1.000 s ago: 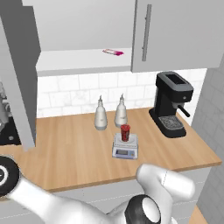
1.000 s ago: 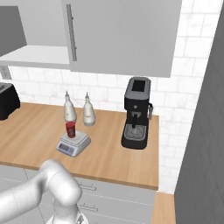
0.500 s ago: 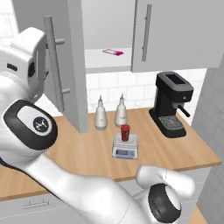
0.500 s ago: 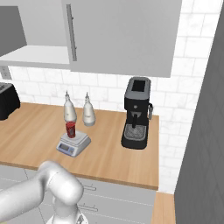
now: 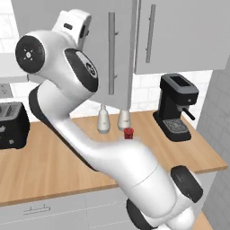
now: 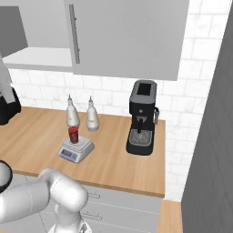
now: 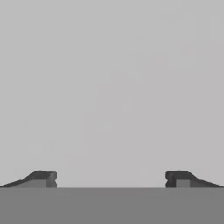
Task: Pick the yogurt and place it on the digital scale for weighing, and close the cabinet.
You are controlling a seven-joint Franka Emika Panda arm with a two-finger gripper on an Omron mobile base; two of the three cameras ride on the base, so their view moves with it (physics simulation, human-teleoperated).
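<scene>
Facing the grey cabinet door, end effector wide open, empty; yogurt well below on scale.

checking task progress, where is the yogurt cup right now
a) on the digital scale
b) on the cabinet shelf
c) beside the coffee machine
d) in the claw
a: in the right base view the yogurt stands upright on the round plate of the digital scale, in front of the two white bottles, and the claw is open with nothing between its fingers.
</scene>
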